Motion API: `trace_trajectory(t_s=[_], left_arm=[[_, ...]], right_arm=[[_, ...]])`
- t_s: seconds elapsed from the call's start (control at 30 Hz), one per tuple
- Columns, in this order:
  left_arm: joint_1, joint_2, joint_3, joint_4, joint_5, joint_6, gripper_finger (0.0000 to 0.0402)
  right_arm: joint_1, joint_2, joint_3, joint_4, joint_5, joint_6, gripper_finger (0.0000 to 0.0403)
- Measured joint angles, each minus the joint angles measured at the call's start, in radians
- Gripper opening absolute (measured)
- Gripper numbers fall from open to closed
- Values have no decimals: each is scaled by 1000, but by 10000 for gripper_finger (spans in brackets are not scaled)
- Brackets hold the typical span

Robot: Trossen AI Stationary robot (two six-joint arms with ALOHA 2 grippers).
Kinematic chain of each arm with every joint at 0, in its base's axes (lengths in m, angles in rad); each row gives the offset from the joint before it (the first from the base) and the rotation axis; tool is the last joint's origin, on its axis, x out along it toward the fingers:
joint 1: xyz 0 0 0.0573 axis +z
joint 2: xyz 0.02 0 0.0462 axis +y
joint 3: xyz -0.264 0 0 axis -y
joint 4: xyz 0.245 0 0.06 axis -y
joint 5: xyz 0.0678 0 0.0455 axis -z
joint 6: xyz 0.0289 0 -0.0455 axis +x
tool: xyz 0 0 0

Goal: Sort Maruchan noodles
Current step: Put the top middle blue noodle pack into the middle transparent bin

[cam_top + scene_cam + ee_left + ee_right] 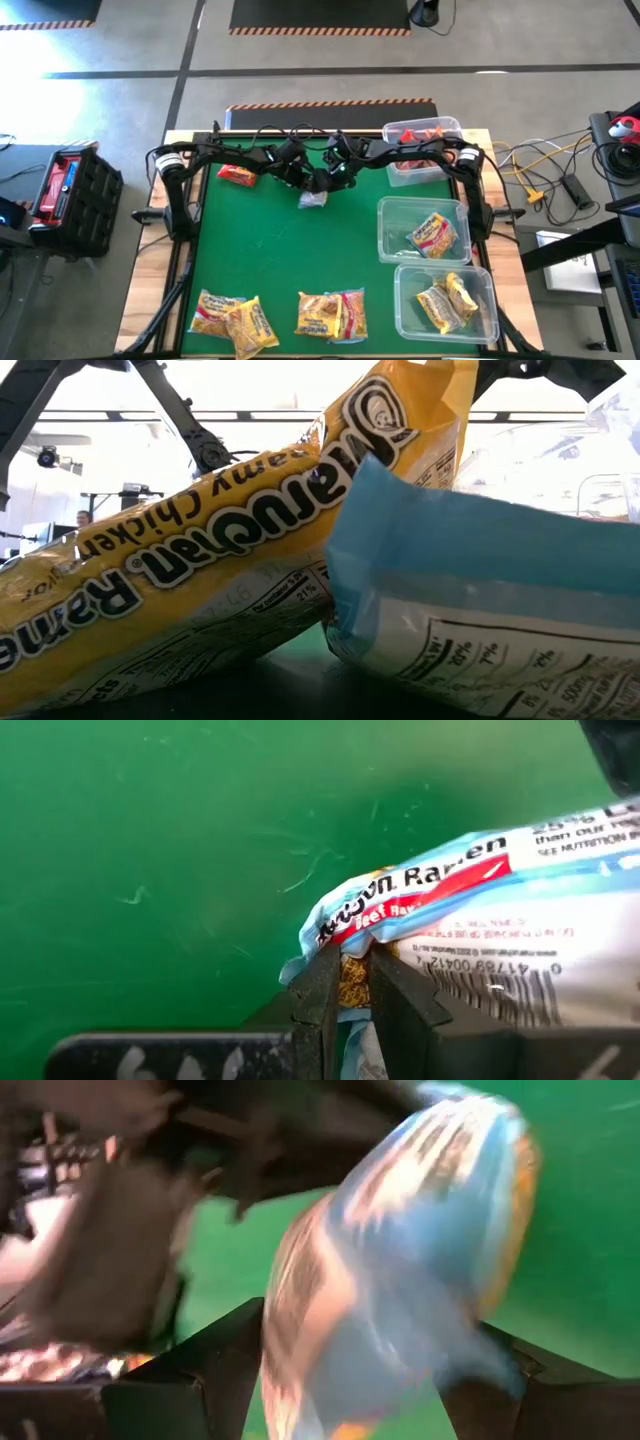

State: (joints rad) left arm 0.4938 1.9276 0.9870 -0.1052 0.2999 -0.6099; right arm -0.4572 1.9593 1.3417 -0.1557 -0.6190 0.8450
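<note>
1. High view: both grippers meet over the far middle of the green bench (270,250), a pale blue-white packet (313,199) between them.
2. Left wrist view: left gripper (354,982) fingers pinched shut on the packet's crimped end seam.
3. Right wrist view: right gripper (350,1370) fingers spread wide around it, not clamped. It looks light, crinkly and slippery; the seams grip best.

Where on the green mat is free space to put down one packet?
The middle of the green mat is bare, between the held light-blue packet and the yellow packets at the near edge. The right side is crowded with clear bins.
</note>
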Motion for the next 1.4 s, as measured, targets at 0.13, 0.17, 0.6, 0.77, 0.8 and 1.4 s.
trace_trajectory(t_s=[0.13,0.17,0.6,0.77,0.8,1.4], left_arm=[[0,2,0,3,24,-11,40],[0,2,0,4,25,-10,40],[0,2,0,19,38,-3,40],[0,0,0,19,41,-3,40],[0,-2,0,19,44,-2,40],[69,-127,-3,-111,63,108,40]], right_arm=[[-3,1,0,-12,41,-25,233],[-3,1,-1,-12,41,-25,231],[-5,1,-4,-24,35,-83,201],[-6,1,-4,-29,29,-85,165],[-8,1,-4,-31,27,-85,161],[-16,1,-4,-64,25,-144,151]])
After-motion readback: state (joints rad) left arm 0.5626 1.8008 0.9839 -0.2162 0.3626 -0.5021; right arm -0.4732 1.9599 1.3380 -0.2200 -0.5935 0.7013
